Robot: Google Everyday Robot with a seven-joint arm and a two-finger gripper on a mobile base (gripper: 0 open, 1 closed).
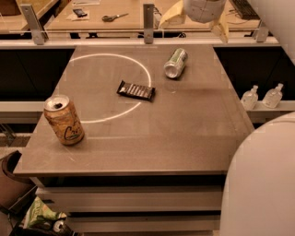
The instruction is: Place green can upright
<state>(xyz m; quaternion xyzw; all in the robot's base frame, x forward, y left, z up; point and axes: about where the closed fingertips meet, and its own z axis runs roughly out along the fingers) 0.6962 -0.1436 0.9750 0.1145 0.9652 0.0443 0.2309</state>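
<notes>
Table (184,133) fills most of my feed, grey-brown, with a thin white circle (110,55) marked on its left half. At the front left, outside that circle, the orange-tan can (64,120) stands upright with its opened top facing up. Further right, a dark snack bar (135,91) lies flat across the circle's right arc.

Right of it and further back I see the green can (175,63). It is lying on its side outside the circle, near the table's far edge, with one silver end turned toward me and its body pointing away and slightly right. It is apart from the bar and well apart from the other can.

Above and just behind the green can, at the top edge of my view, hangs the gripper (196,26). One yellowish finger (170,14) is on the left and the other on the right of the white wrist. They are spread wide with nothing between them, and the gripper is clear of the can and of the table.

Beyond the table's right side, two small clear bottles (261,96) stand next to each other on a lower ledge. A large white rounded body (262,184) covers the lower right corner and hides the table's near right corner.
</notes>
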